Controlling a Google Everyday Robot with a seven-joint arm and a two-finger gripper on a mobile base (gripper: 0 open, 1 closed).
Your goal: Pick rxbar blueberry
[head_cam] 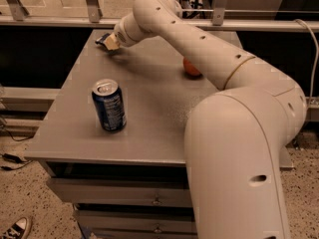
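tan-tipped gripper (110,42) is at the small flat navy wrapped rxbar blueberry (101,37) (clenched or released, can't tell); lift not yet done.

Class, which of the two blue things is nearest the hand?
The flat dark bar at the far left corner, right by the hand; the upright can stands apart, nearer the front.

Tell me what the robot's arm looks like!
The arm is creamy white, built of fat rounded tubes with small dark holes and a thin tan ring at one joint. Its end effector, over the table's far left corner, has a tan tip.
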